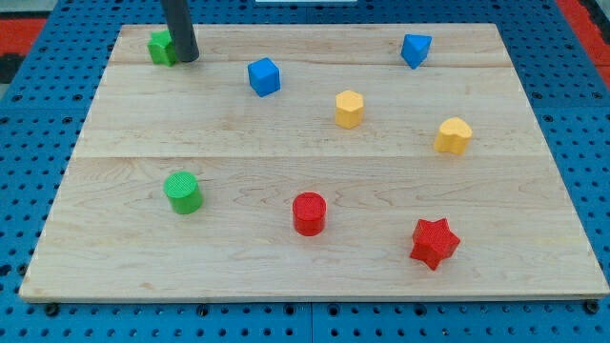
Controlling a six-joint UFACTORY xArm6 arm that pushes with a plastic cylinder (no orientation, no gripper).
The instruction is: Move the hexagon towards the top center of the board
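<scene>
The yellow hexagon block (350, 109) lies right of the board's middle, in the upper half. My tip (186, 59) is at the board's top left, far left of the hexagon. The rod touches or nearly touches a green block (160, 47), partly hidden behind it; its shape is unclear. A blue cube (264, 76) lies between my tip and the hexagon.
The wooden board (315, 267) carries a blue block (416, 49) at top right, a yellow rounded block (454, 135) at right, a green cylinder (182, 191) at lower left, a red cylinder (309, 212) at bottom middle, and a red star (434, 242) at lower right.
</scene>
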